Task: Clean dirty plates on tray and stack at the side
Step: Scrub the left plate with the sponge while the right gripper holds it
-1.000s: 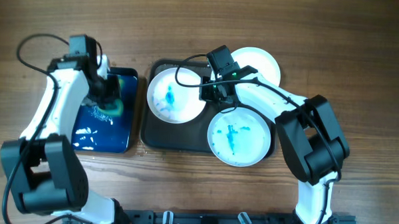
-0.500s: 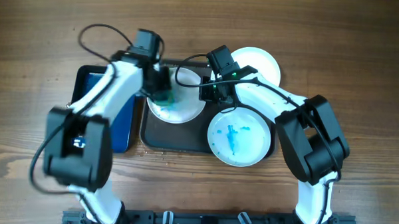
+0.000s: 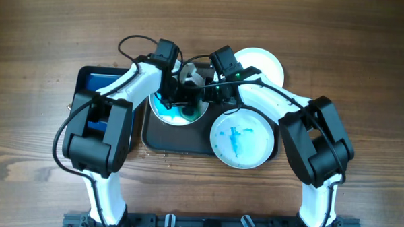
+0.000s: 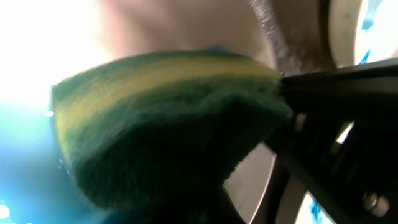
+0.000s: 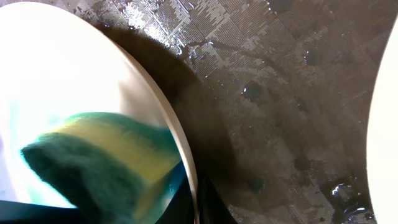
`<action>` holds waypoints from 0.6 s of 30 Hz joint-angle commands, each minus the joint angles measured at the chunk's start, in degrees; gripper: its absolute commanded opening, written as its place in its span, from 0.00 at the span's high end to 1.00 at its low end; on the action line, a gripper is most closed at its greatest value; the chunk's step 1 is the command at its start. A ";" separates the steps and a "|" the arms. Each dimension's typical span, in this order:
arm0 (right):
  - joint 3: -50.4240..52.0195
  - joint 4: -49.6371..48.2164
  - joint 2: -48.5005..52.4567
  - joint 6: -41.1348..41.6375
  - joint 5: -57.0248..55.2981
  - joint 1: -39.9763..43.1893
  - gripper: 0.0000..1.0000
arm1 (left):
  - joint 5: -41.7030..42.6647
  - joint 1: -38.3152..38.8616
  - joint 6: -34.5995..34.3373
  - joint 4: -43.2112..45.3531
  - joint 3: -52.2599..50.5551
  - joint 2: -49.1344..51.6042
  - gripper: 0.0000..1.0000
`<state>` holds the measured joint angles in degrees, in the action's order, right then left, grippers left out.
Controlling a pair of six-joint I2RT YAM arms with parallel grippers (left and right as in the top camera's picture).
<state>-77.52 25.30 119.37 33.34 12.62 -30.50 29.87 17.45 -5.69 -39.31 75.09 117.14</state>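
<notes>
A white plate [image 3: 163,102] smeared turquoise lies at the left of the dark tray [image 3: 181,136]. My left gripper [image 3: 175,99] is shut on a green and yellow sponge [image 3: 188,112] and presses it on this plate. The sponge fills the left wrist view [image 4: 155,124] and also shows in the right wrist view [image 5: 106,162]. My right gripper [image 3: 211,93] is shut on the plate's right rim [image 5: 180,143]. A second smeared plate [image 3: 241,138] lies at the tray's right front. A third plate [image 3: 263,65] lies on the tray's back right corner, jutting over its edge.
A smaller blue tray [image 3: 95,99] lies left of the dark tray, partly under my left arm. The dark tray's floor [image 5: 280,93] is wet with droplets. Both arms cross over the back of the dark tray, close together.
My left arm has swung right from the blue tray to the left plate, carrying the sponge, and now rubs further toward the plate's right side. The right arm has not moved.
</notes>
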 commanded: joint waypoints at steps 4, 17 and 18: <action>0.17 0.66 2.80 -0.31 -0.66 -0.09 0.96 | -40.96 1.40 -18.60 5.62 -1.20 1.79 0.96; 0.31 1.55 3.45 -0.42 8.81 0.46 0.96 | -21.11 1.51 -12.63 -6.34 -1.20 1.79 0.96; 0.33 1.57 3.82 -0.83 11.47 0.72 0.96 | -19.91 1.51 -12.48 -6.14 -1.20 1.79 0.96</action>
<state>-77.95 25.85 119.79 33.65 14.79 -30.26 -4.05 19.77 -25.58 -43.40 76.97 115.50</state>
